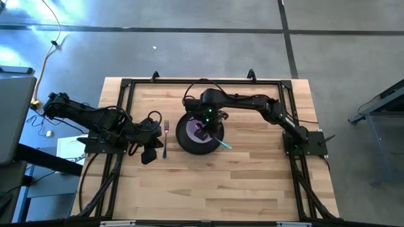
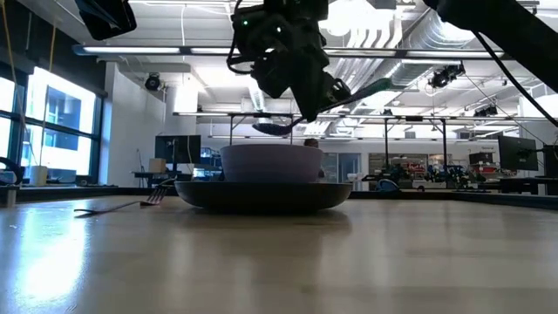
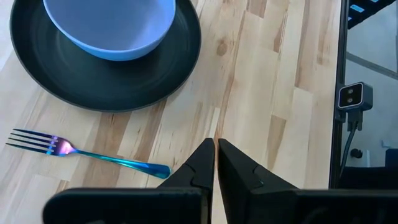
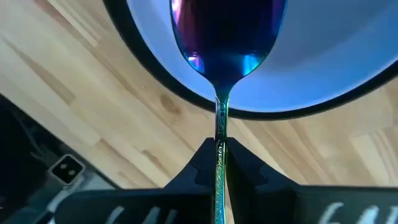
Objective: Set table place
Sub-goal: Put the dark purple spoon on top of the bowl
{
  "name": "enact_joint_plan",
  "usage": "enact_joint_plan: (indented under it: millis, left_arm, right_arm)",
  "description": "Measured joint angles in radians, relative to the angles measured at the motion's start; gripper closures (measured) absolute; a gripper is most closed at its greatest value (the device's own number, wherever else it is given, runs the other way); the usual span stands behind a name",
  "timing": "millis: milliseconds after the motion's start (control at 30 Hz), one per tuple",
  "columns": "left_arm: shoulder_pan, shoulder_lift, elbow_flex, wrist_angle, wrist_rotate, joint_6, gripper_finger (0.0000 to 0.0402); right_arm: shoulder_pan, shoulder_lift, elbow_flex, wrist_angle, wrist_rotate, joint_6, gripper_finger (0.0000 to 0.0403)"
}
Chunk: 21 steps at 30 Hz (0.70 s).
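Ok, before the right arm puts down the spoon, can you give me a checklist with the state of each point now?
1. Right gripper grips the spoon by its handle: ok.
2. Spoon head is above the bowl, not touching it: ok in the low view.
3. Bowl sits on the plate: ok.
4. Fork lies flat on the table beside the plate, apart from it: ok.
5. Left gripper is shut, empty and clear of the plate: ok.
6. Bare wood on the plate's other side for the spoon: ok.
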Motion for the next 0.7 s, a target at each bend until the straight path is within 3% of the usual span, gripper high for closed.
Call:
enact_joint_plan:
  millis: [167, 367, 700]
  left_arm:
    - [0.0, 0.0, 0.0, 0.0, 0.0, 0.0, 0.0394]
    - [0.0, 0.0, 0.0, 0.023, 0.0, 0.0, 0.0394]
    - [0.0, 0.0, 0.0, 0.089, 0.0, 0.0, 0.0394]
  right_arm:
    - [0.028, -0.037, -0.001, 0.0, 0.115, -0.046, 0.0403]
    - [0.029, -0.185, 0.0, 0.0, 0.23, -0.006, 0.0403]
    - [0.041, -0.341, 0.0, 0.0, 0.303, 0.029, 0.0403]
